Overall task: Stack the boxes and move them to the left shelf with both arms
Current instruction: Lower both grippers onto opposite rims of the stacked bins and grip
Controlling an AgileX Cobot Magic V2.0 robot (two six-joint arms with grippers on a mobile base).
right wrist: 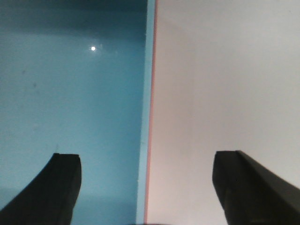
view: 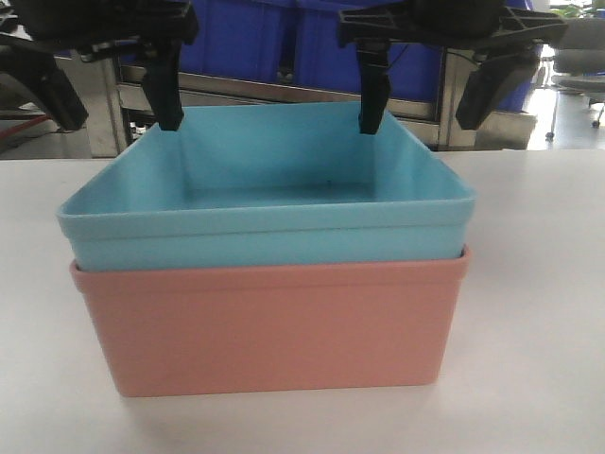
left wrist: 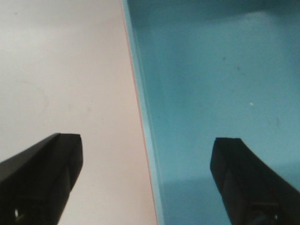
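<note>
The light blue box sits nested inside the salmon pink box on the white table. My left gripper is open and straddles the stack's left wall near the far corner, one finger inside the blue box and one outside. In the left wrist view the left gripper frames the blue rim, with the blue box floor to its right. My right gripper is open astride the right wall. In the right wrist view the right gripper has the blue box on its left. The left shelf is out of view.
Behind the table stands a steel frame holding dark blue bins. An office chair is at the far right. Bare table top lies left of the stack, and more of the table lies to its right.
</note>
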